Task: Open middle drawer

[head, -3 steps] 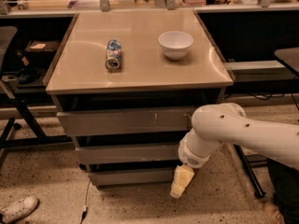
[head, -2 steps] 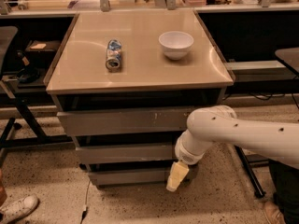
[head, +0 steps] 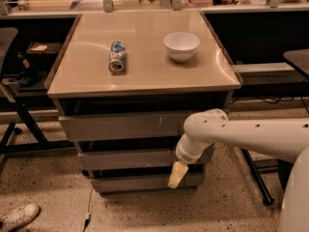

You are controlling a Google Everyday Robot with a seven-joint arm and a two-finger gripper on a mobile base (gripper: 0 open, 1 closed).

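Observation:
The middle drawer [head: 125, 158] is a wide, plain grey front, the second of three below the cabinet top. Above it is a taller grey front with pale scratches [head: 120, 125]. Below it is a shorter plain front [head: 135, 182]. My white arm reaches in from the right. My gripper [head: 176, 174], pale yellow, hangs down in front of the right part of the cabinet. Its tip lies over the bottom front, and the wrist covers the middle drawer's right end.
On the beige cabinet top [head: 145, 76] lie a can on its side [head: 117, 57] and a white bowl [head: 181, 46]. A chair base [head: 14, 124] stands at the left, a table leg [head: 253, 173] at the right, and a white shoe [head: 19, 216] at the bottom left.
My arm and gripper have moved left and down, closer to the middle drawer's front. The drawers have not moved.

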